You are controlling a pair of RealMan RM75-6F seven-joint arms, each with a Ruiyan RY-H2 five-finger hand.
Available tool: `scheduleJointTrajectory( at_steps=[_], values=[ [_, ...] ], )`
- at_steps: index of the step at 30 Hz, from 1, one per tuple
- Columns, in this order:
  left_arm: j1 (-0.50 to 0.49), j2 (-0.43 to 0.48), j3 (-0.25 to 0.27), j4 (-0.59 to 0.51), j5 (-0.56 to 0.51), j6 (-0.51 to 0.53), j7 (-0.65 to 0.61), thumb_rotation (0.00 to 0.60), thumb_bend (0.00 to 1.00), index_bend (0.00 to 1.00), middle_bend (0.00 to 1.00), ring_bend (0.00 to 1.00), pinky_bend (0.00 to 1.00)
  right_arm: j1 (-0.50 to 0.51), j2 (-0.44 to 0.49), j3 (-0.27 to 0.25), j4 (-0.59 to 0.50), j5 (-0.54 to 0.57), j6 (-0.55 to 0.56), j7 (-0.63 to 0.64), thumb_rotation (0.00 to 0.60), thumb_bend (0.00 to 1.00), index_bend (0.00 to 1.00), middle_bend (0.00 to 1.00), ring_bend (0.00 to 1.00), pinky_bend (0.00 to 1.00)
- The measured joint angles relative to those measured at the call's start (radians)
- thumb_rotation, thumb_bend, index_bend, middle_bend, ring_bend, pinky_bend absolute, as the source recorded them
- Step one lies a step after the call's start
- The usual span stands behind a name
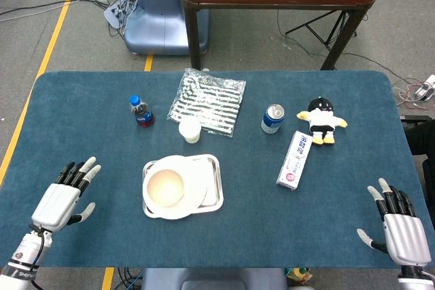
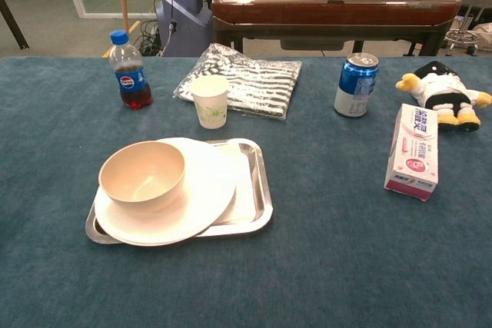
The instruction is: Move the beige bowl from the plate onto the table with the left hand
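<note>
The beige bowl stands upright on a white plate, which lies on a metal tray near the table's front middle. My left hand is held open above the blue cloth at the front left, well apart from the bowl. At the front right, my right hand is held open with fingers spread, holding nothing. Neither hand shows in the chest view.
Behind the tray stand a paper cup, a cola bottle and a striped bag. To the right are a blue can, a toothpaste box and a penguin toy.
</note>
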Motion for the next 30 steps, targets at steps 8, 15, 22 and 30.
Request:
scheduleJointTrajectory(
  at_steps=[8, 15, 22, 30],
  values=[
    [0.001, -0.008, 0.004, -0.004, -0.001, -0.006, 0.024, 0.6, 0.32, 0.02, 0.0, 0.0, 0.0, -0.001, 0.014, -0.006, 0.003, -0.011, -0.002, 0.035, 0.6, 0.24, 0.0, 0.0, 0.0, 0.0],
    [0.0, -0.008, 0.004, -0.009, 0.009, 0.0, 0.037, 0.6, 0.32, 0.02, 0.0, 0.0, 0.0, 0.001, 0.022, -0.004, 0.0, -0.007, -0.01, 0.051, 0.6, 0.25, 0.0, 0.0, 0.0, 0.0],
    [-0.023, 0.01, 0.003, -0.002, 0.002, -0.044, 0.027, 0.6, 0.32, 0.02, 0.0, 0.0, 0.0, 0.013, 0.023, 0.008, -0.003, 0.024, -0.035, 0.053, 0.6, 0.25, 0.0, 0.0, 0.0, 0.0],
    [-0.074, 0.048, -0.002, 0.016, 0.026, -0.102, 0.012, 0.6, 0.32, 0.02, 0.0, 0.0, 0.0, 0.047, 0.012, 0.032, -0.003, 0.099, -0.097, 0.019, 0.6, 0.25, 0.0, 0.0, 0.0, 0.0]
  ],
)
